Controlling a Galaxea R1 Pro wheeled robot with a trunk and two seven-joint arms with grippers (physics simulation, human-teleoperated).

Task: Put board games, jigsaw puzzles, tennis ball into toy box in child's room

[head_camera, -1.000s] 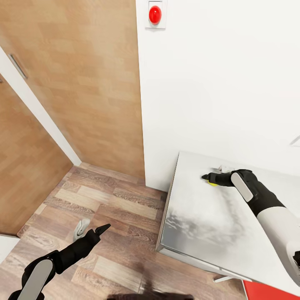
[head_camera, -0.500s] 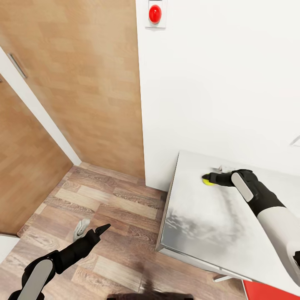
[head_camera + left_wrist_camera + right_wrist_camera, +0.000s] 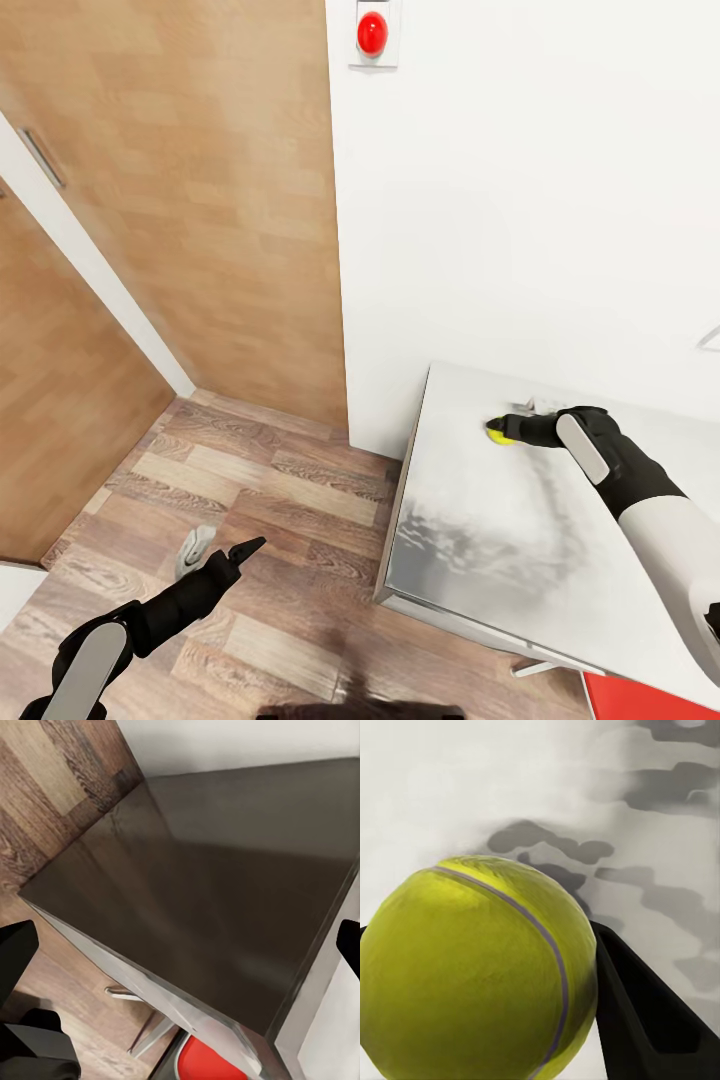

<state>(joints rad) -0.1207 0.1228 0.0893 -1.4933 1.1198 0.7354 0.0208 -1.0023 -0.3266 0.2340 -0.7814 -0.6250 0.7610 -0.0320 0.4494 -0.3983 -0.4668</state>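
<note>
The tennis ball, small and yellow-green, lies near the far left corner of the light grey table, close to the white wall. My right gripper reaches across the tabletop and is shut on it. In the right wrist view the tennis ball sits large between the black fingers, one of which presses its side. My left gripper hangs low over the wood floor, left of the table. In the left wrist view its fingertips stand wide apart, open and empty. The other toys and the toy box are out of view.
A wooden door and a white wall with a red button stand ahead. The small grey thing by my left gripper is part of it. Something red shows below the table's near edge, and a red thing shows under the table's edge.
The right gripper's tips have barely moved, and the ball, mostly hidden under them a second ago, now shows at the fingertips. The left arm has not moved.
</note>
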